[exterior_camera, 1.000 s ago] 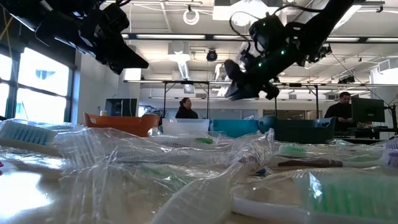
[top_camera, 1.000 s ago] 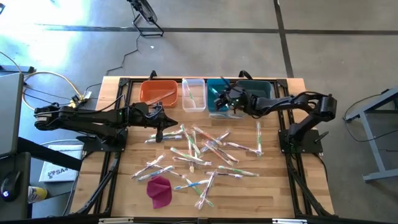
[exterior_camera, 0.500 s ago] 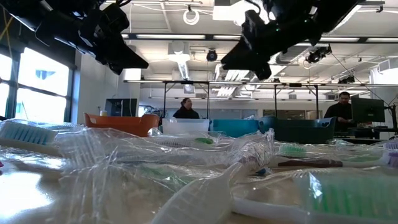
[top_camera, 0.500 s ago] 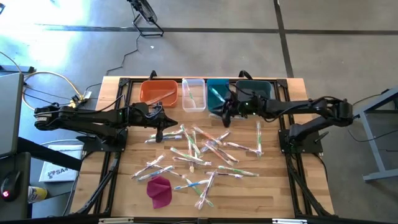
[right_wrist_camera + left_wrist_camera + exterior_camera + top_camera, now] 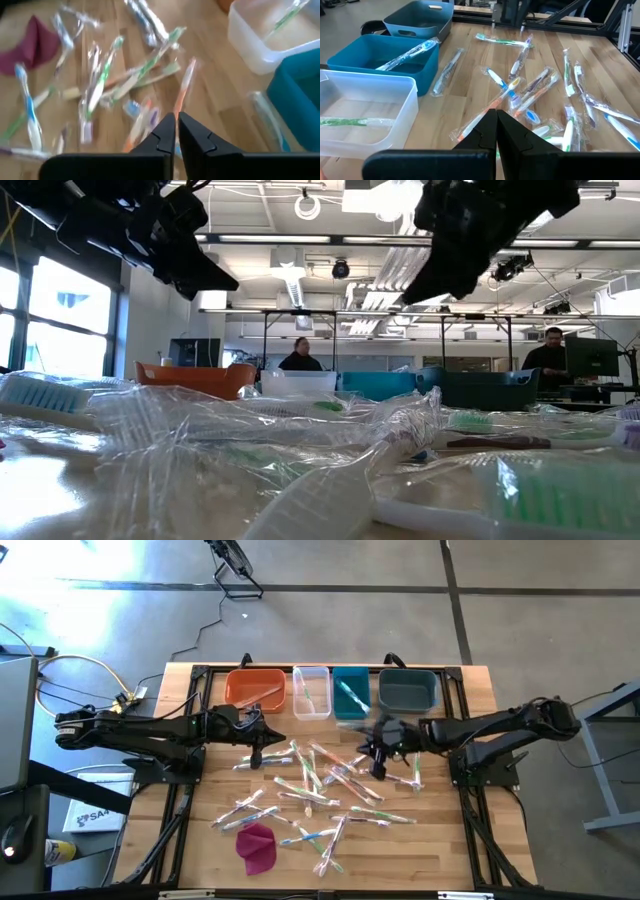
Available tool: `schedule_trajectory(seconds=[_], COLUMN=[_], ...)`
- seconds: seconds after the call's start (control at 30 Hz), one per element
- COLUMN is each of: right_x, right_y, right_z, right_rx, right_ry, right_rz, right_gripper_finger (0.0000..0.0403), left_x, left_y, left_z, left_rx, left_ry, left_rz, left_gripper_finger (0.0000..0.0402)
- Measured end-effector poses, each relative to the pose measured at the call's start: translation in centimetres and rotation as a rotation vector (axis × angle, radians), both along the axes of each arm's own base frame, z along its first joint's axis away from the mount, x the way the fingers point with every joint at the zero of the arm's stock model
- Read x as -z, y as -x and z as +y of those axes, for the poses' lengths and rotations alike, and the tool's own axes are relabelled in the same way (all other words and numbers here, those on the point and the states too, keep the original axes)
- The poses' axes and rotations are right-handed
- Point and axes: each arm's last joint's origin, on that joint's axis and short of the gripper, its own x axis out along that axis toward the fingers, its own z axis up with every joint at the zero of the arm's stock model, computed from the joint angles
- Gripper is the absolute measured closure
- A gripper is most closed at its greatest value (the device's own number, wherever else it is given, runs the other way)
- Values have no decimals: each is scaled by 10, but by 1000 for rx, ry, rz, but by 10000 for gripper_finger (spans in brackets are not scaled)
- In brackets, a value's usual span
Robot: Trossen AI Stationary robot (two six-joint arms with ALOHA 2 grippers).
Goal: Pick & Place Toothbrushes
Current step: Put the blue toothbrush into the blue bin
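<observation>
Toothbrushes are lying scattered mid-table, wrapped, long axes pointing every way; one is sitting in each of the orange bin, clear bin and teal bin along the far edge. I am hovering my right gripper above the pile's right part, fingers pressed together, holding nothing. Nearest brushes are lying just toward the near edge from it, slanted. My left gripper, also closed and empty, is waiting over the pile's left fringe. I judge the right arm nearer. Bare wood is showing toward the right edge, giving room.
</observation>
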Motion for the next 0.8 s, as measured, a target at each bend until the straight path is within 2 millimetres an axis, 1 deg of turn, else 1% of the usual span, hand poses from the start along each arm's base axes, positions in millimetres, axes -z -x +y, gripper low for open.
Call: schedule_trajectory(seconds=[0.1,0.17,0.27,0.4,0.63,0.8], right_x=[4,7,11,14,14,31], right_y=[4,7,12,16,15,7], right_z=[5,7,5,-1,-15,-22], right_rx=[2,42,136,194,297,349], right_ry=[23,49,105,157,112,92], right_rz=[54,96,148,200,185,243], right_gripper_finger=[399,399,400,399,400,400], left_x=[0,0,0,0,0,0], left_y=[0,0,0,0,0,0], left_z=[0,0,0,0,0,0], left_rx=[0,0,0,0,0,0], left_ry=[0,0,0,0,0,1], left_rz=[0,0,0,0,0,5], left_gripper_finger=[401,401,401,401,401,401])
